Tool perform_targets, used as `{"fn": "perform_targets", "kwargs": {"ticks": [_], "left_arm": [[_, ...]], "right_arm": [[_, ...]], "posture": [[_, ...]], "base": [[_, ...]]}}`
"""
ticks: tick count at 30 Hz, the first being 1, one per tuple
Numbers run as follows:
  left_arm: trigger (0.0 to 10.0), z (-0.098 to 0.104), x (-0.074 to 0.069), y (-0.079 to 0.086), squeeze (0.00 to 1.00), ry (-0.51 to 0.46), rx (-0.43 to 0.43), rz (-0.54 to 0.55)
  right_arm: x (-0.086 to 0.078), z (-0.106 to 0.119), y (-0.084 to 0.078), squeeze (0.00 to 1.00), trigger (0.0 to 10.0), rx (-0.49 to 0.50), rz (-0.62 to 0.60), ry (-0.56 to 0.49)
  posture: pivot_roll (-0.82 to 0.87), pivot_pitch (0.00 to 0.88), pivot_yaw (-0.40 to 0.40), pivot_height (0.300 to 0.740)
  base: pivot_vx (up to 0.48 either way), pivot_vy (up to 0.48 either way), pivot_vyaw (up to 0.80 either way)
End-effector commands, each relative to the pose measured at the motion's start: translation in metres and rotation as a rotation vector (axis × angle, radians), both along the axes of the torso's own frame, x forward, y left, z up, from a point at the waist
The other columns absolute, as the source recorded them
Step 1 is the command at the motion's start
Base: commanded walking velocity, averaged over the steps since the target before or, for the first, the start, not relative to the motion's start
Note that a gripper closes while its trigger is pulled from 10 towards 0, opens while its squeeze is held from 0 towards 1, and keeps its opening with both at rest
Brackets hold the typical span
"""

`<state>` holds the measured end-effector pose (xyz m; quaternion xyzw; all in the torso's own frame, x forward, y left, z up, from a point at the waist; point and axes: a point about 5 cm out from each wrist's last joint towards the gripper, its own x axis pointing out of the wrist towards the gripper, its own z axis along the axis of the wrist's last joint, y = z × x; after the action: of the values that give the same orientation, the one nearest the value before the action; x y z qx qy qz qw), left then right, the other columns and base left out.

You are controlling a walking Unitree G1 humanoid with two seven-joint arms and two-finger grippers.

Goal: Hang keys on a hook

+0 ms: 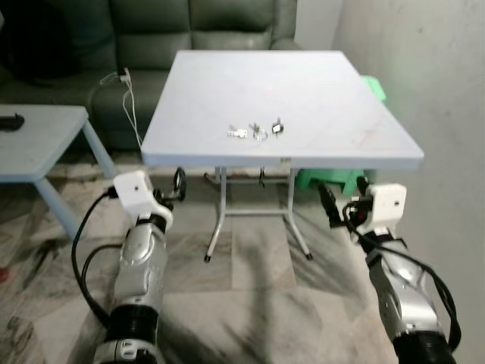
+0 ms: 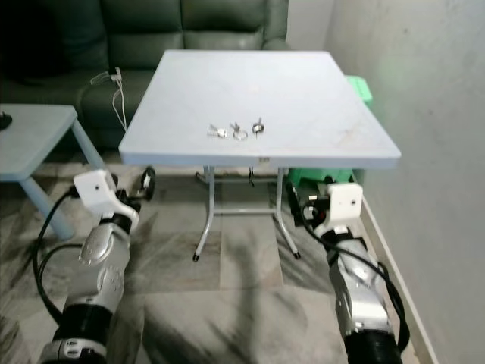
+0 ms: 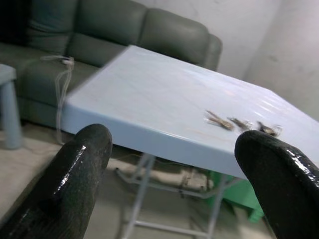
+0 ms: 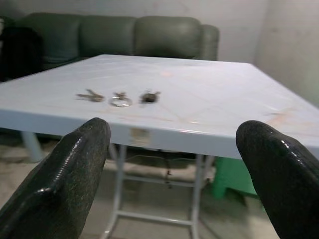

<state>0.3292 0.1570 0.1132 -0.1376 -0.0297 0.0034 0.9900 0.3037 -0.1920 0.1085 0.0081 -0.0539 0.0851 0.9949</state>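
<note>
Lying near the front edge of the pale blue table (image 1: 326,98), the keys (image 1: 256,131) are too small to count; both the left gripper (image 1: 176,188) and right gripper (image 1: 335,206) are held spread higher than its top.

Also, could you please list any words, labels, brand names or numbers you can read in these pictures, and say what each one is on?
No text can be read anywhere.
A small pale sticker sits on the front edge of the light blue table; its print is too blurred to read.
The keys on the tabletop are too small to show any marking.
</note>
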Motion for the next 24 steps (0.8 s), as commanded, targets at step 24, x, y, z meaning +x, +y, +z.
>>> {"fn": "perform_targets", "kwargs": {"ticks": [24], "left_arm": [[10.0, 0.0041, 0.0011, 0.0015, 0.00, -0.019, 0.021, 0.013]], "right_arm": [[0.0025, 0.0042, -0.0006, 0.00, 10.0, 0.005, 0.003, -0.009]], "posture": [[-0.04, 0.000, -0.054, 0.740]], "base": [[0.331, 0.287, 0.00]]}}
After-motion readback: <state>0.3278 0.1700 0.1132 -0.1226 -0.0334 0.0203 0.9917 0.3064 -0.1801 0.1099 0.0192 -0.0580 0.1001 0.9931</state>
